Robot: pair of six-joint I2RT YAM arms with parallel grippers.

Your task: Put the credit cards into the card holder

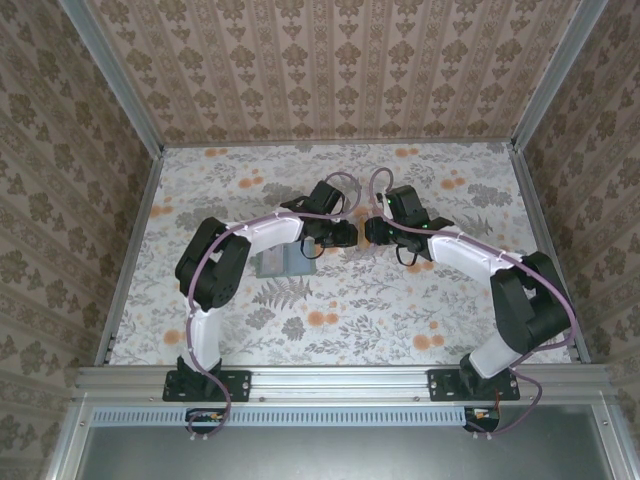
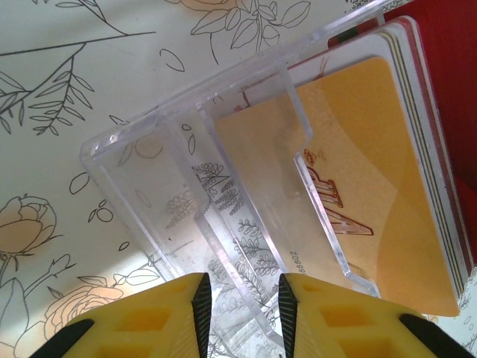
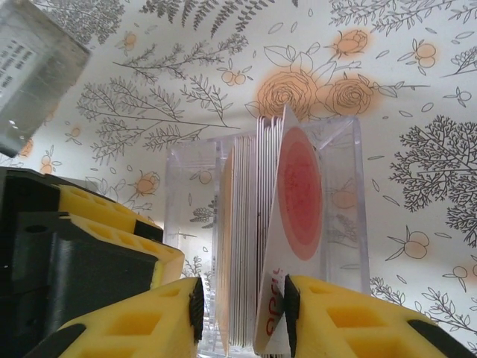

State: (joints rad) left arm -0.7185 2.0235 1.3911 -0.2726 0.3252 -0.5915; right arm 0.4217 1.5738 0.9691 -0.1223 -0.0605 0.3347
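Two arms on one little tray right now, so I reckon this is the pull-a-card-out step. My left gripper has its jaws narrow with a wall of the clear plastic tray between them. It isn't clamped on to steady it yet.

The tray holds the credit cards, a whole stack standing on edge in one slot, with an orange-yellow one facing the left wrist cam and red at the back. The smaller compartment next to it has nothing in it that I can see.

The right gripper straddles the stack's edge with its jaws fairly narrow. One card with a red oval leans out of the pack against the finger on the right of that view. I can't tell if it's actually pinching anything.

The card holder lies flat on the table beside the left forearm, near the tray but apart from it.

The next move needs a grip on a single card, not the bundle. Then it's a straight pull out while the left stays open.
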